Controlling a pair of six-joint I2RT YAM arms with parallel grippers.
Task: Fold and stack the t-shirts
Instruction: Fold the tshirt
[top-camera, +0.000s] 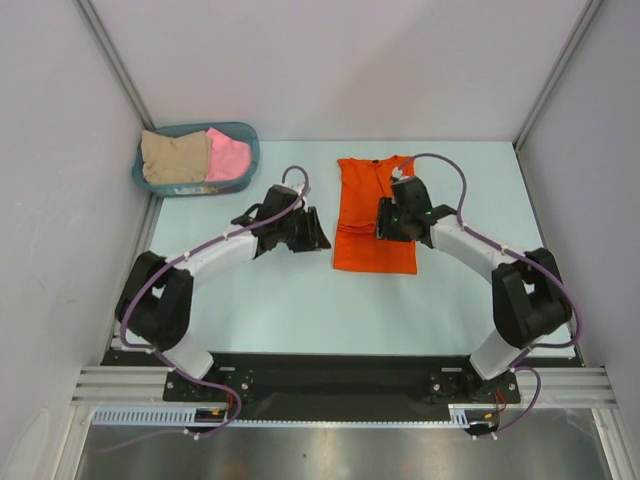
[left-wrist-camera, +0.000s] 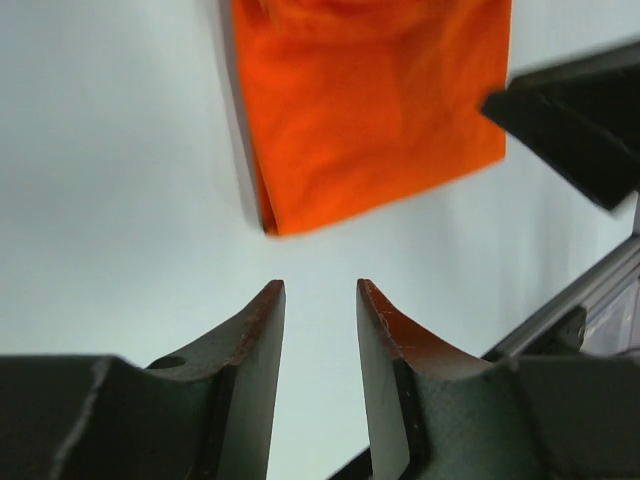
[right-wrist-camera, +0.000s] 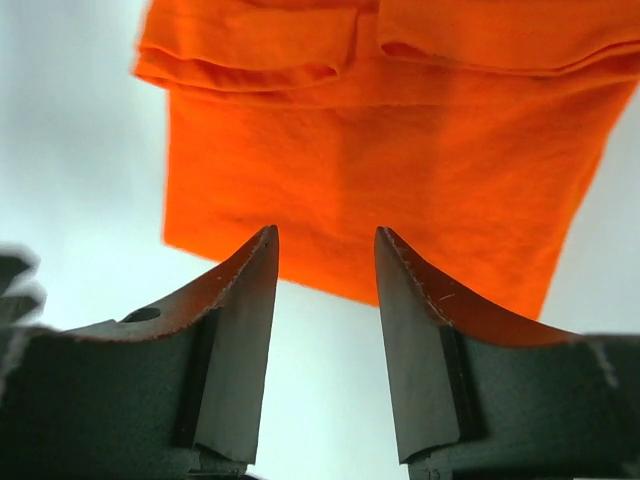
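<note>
Basket at the desk's far left corner holds the beige t-shirt and pink t-shirt. Orange t-shirt lies folded mid-desk. The right end effector hovers over it, released and empty. The left end effector, likewise released, sits near its left edge, apart.

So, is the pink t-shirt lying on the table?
No, the pink t-shirt lies in the teal basket, beside the beige t-shirt.
</note>
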